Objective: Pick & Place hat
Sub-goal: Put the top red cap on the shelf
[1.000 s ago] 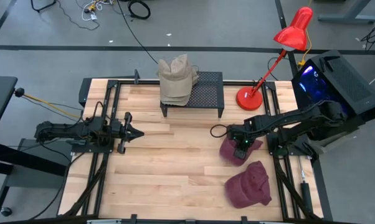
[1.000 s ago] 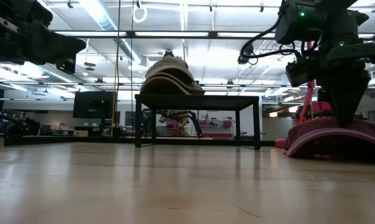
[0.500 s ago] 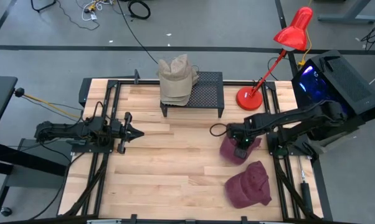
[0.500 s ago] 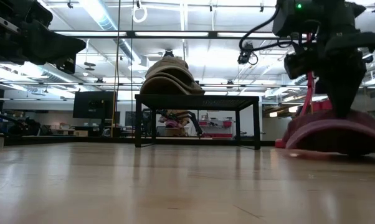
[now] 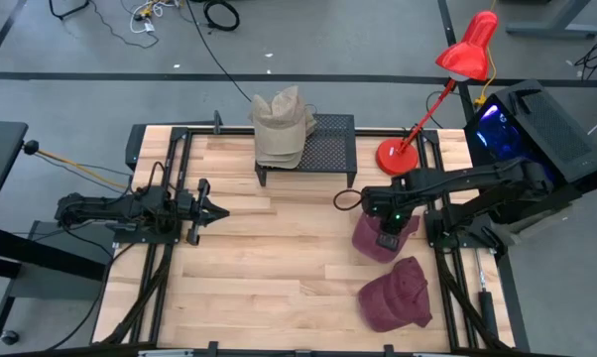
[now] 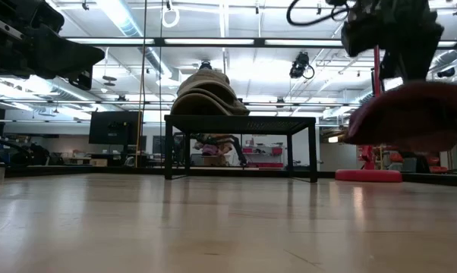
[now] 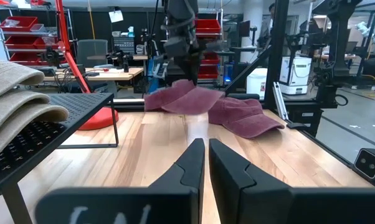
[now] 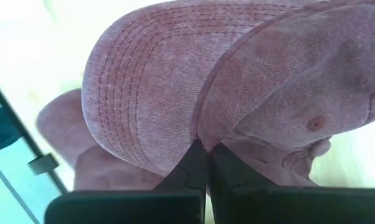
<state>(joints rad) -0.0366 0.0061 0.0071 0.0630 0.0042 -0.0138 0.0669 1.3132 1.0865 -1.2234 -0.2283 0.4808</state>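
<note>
Standing at the front edge of the wooden surface (image 5: 279, 288), the nearest thing to me is a maroon hat (image 5: 396, 295) lying flat at the front right, untouched. Just behind it, the right claw (image 5: 388, 239) has its fingers pinched tight on a second maroon hat (image 5: 378, 236), gripping the fabric where the brim meets the crown; the right wrist view shows cloth bunched between the closed tips. From table height that held hat (image 6: 411, 114) hangs clear of the wood, with open space beneath it, so I take it as lifted and ready to carry.

Farther back, past the middle, a black mesh rack (image 5: 323, 149) stands with a stack of tan hats (image 5: 282, 129) on its left half. The rack lies behind and to the left of the held hat, and its right half is bare mesh, which looks like the likely drop spot. The right arm is much the nearer one for that trip; the travel would run back and leftward, and the hat must rise above the rack top.

Over on the left side, the left claw (image 5: 211, 210) waits high, fingers nearly together, holding nothing. A red desk lamp (image 5: 432, 99) stands behind on the right, close to the path.
</note>
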